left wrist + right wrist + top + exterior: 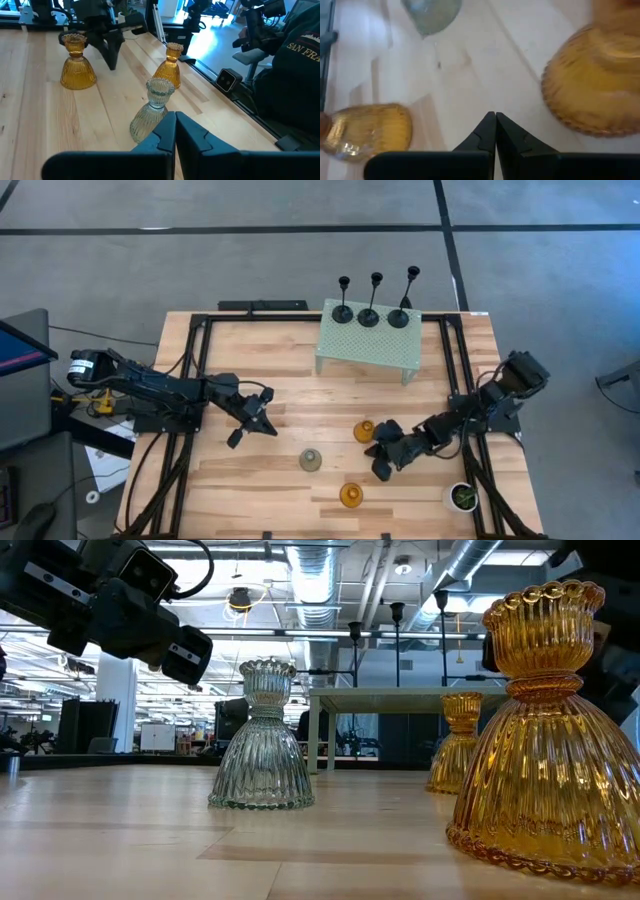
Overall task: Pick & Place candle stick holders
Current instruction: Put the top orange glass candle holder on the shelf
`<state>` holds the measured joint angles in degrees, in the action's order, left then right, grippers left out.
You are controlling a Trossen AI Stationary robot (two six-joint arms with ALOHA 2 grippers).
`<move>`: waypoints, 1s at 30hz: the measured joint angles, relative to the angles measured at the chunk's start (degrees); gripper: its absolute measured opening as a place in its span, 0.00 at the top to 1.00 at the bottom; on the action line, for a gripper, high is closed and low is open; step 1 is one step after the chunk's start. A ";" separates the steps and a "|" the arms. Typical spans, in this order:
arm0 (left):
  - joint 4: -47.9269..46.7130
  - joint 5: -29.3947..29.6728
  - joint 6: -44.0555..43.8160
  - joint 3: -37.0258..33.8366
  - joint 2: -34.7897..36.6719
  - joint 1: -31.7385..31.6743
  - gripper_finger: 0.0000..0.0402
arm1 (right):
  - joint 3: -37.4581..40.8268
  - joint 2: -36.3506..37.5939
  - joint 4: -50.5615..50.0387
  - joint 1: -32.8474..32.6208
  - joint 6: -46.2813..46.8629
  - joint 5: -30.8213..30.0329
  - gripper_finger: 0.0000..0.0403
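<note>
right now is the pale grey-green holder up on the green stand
No, the pale grey-green holder stands on the table; only three black holders are on the green stand.

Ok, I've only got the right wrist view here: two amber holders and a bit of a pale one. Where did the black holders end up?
Observer: All three black holders stand upright in a row on the pale green perforated shelf at the far edge of the table.
Operator: And the other arm?
Observer: The left gripper is shut and empty. It points at the grey-green holder and is not touching it.
Operator: Anything that isn't a holder?
Observer: A small white pot with a green plant sits near the right front corner.
</note>
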<state>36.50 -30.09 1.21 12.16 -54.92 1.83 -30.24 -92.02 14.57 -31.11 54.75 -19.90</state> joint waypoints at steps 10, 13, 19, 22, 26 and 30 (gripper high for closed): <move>0.01 0.00 0.00 0.00 0.00 0.00 0.98 | 0.00 2.09 -12.12 -0.35 11.57 -5.46 1.00; 0.01 0.00 0.00 0.00 0.00 0.00 0.98 | 0.00 2.09 -12.35 0.17 11.77 -7.13 1.00; 0.01 0.00 0.00 0.00 0.00 0.00 0.98 | 0.00 2.09 -12.47 3.13 9.41 -8.75 1.00; 0.01 0.02 0.00 0.00 0.00 -0.02 0.98 | 0.00 2.09 -12.02 5.81 6.10 -8.75 1.00; 0.01 0.02 0.00 0.00 0.00 -0.02 0.98 | 0.00 2.09 -8.09 9.38 0.42 -8.72 1.00; 0.01 0.02 0.02 0.00 0.00 -0.04 0.98 | 0.00 2.09 -0.42 12.24 -7.28 -7.68 1.00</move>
<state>36.51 -30.06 1.23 12.16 -54.92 1.78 -30.24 -89.93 14.15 -18.87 47.48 -27.58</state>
